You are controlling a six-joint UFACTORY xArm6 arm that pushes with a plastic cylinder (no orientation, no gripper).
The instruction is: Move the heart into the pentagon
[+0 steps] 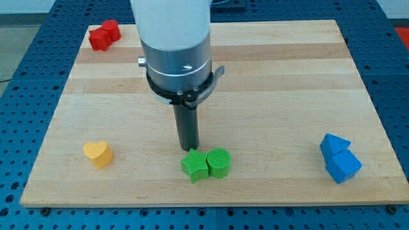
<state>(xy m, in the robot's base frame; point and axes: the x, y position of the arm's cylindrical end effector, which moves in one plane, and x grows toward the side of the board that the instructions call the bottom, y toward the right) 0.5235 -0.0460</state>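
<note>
- No claw fitted; my tip [188, 149] holds nothing, just above the green star block [194, 165] and green round block [218, 162].
- Yellow heart block [98, 153] sits untouched at the wooden surface's [287, 83] lower left; no pentagon discernible, so pushing appears unstarted.

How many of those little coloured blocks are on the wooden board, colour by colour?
Red: 2, touching, at the view's top left
Yellow: 1, the yellow heart
Green: 2, the green star and a green round block
Blue: 2, touching, at the view's right
Total: 7

Pale matt wood board [287, 76]; ridged plastic-looking green cylinder block [218, 162].
</note>
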